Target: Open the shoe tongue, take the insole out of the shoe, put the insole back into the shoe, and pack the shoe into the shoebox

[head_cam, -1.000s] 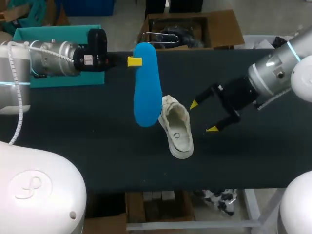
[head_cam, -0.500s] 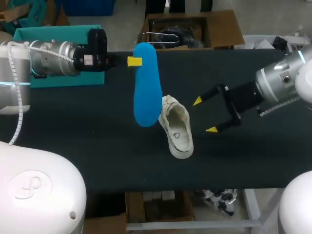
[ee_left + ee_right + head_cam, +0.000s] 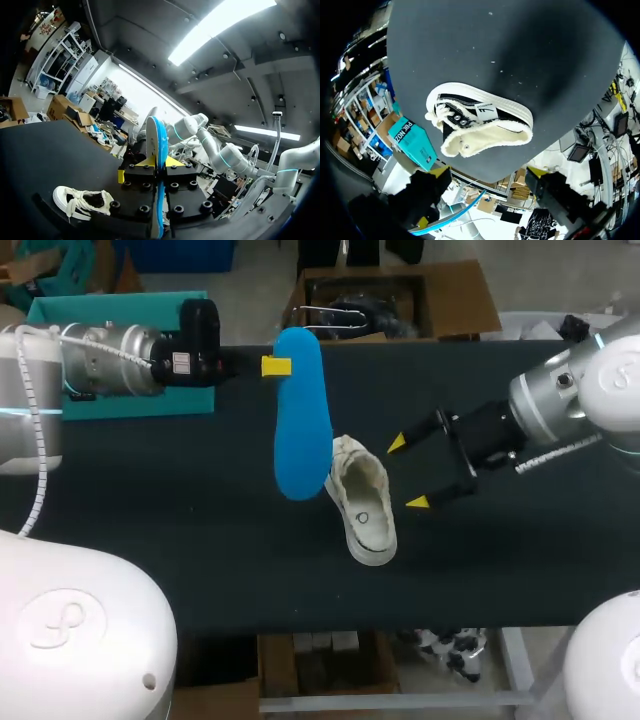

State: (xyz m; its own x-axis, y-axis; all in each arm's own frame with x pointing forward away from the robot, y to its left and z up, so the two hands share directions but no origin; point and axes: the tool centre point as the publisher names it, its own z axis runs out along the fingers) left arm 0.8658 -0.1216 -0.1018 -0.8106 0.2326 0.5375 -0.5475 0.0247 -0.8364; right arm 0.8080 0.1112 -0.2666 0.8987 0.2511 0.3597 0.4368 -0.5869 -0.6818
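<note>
My left gripper [image 3: 277, 366] is shut on the heel end of a blue insole [image 3: 300, 415], which hangs over the table near the far edge. In the left wrist view the insole [image 3: 158, 135] stands edge-on between the yellow tips of that gripper [image 3: 159, 162]. A cream shoe [image 3: 362, 498] stands on its sole mid-table, its opening facing up; it is also seen under the insole [image 3: 82, 202]. My right gripper [image 3: 407, 473] hovers open just right of the shoe, apart from it. Its wrist view looks into the shoe [image 3: 480, 125]. The teal shoebox [image 3: 140, 405] sits at the far left, partly hidden by my left arm.
The dark table [image 3: 200, 540] runs wide on both sides of the shoe, and its front edge lies below the shoe in the head view. My left arm's wrist stretches over the shoebox.
My right gripper has shifted a little left, closer to the shoe, still open. The left arm, the insole and the shoe have not moved.
</note>
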